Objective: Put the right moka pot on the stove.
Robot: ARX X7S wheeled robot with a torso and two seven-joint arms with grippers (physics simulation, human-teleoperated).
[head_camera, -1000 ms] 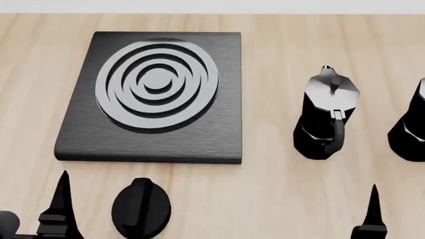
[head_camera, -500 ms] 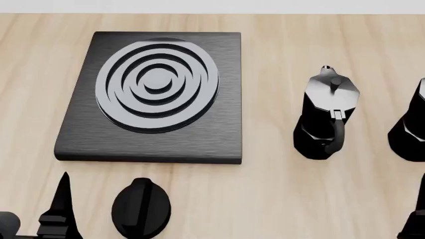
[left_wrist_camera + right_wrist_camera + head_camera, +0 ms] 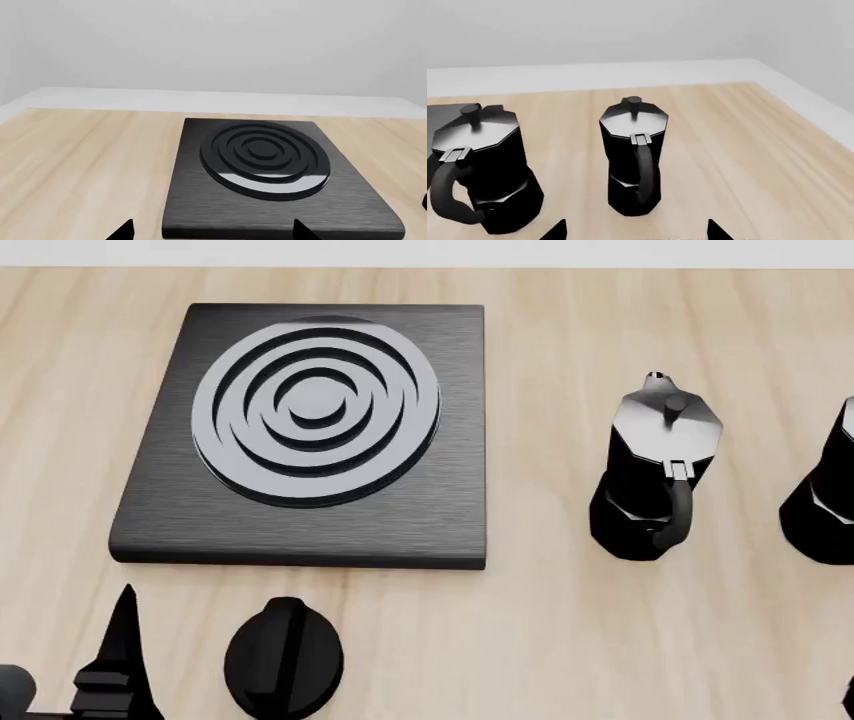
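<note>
The stove [image 3: 300, 430] is a flat black slab with a grey ring burner, lying at the table's left; it also fills the left wrist view as the stove [image 3: 267, 170]. Two black moka pots stand to its right. The right moka pot [image 3: 827, 495] is cut off by the head view's right edge. In the right wrist view the right moka pot [image 3: 634, 160] stands upright, handle toward the camera, straight ahead of my open, empty right gripper [image 3: 635, 232]. The other pot [image 3: 484, 170] stands beside it. My left gripper [image 3: 213, 233] is open and empty before the stove's near edge.
A black oval knob [image 3: 283, 655] lies on the wooden table [image 3: 534, 640] in front of the stove. One left finger [image 3: 123, 650] rises beside it. The other moka pot [image 3: 654, 470] stands between the stove and the right pot. The table's right edge [image 3: 800, 100] lies beyond the pots.
In the head view my right gripper's fingertip has slid right and down, from near the bottom middle-right to a sliver at the corner. Pots, stove and left gripper have not moved.
</note>
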